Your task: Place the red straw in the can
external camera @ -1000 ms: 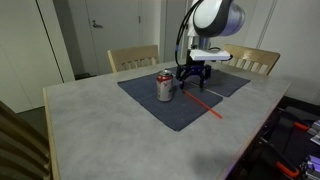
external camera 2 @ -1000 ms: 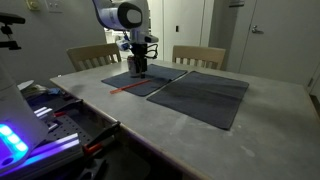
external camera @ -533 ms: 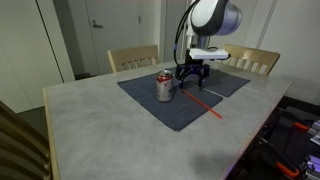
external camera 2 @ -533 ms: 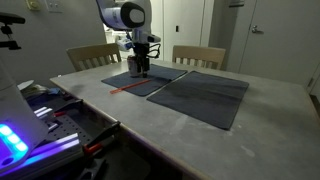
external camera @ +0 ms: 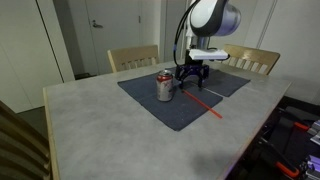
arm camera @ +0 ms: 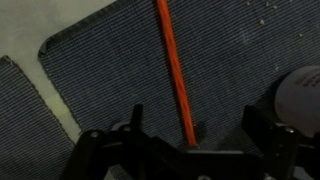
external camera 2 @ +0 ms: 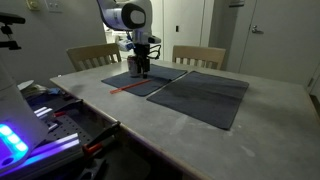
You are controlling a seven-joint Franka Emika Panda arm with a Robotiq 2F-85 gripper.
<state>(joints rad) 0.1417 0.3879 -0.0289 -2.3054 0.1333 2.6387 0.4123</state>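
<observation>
Hanging low over a dark placemat [external camera: 165, 108], the gripper [external camera: 190, 80] has its claw released: the wrist view shows the two fingers [arm camera: 136, 122] spread wide, with the near end of the red straw [arm camera: 172, 62] lying on the mat between them. From there the straw runs toward 12 o'clock in that view, flat on the fabric and not gripped.

In an exterior view the straw [external camera: 204, 104] stretches from under the gripper toward 4 o'clock, and the can [external camera: 164, 86] stands upright on the same mat at the gripper's 9 o'clock, just beside it. The other outside camera shows the straw [external camera 2: 128, 87] pointing toward 8 o'clock from the gripper [external camera 2: 140, 70], and the can stands just left of the gripper there. The wrist view catches only the can's pale lower side at 3 o'clock.

Counted: one straw, one can, and two wooden chairs [external camera 2: 93, 54] [external camera 2: 198, 55] behind the grey table [external camera 2: 150, 135]. Two placemats lie side by side, the second placemat [external camera 2: 205, 100] bare; in the wrist view its corner [arm camera: 22, 115] shows at 9 o'clock.
</observation>
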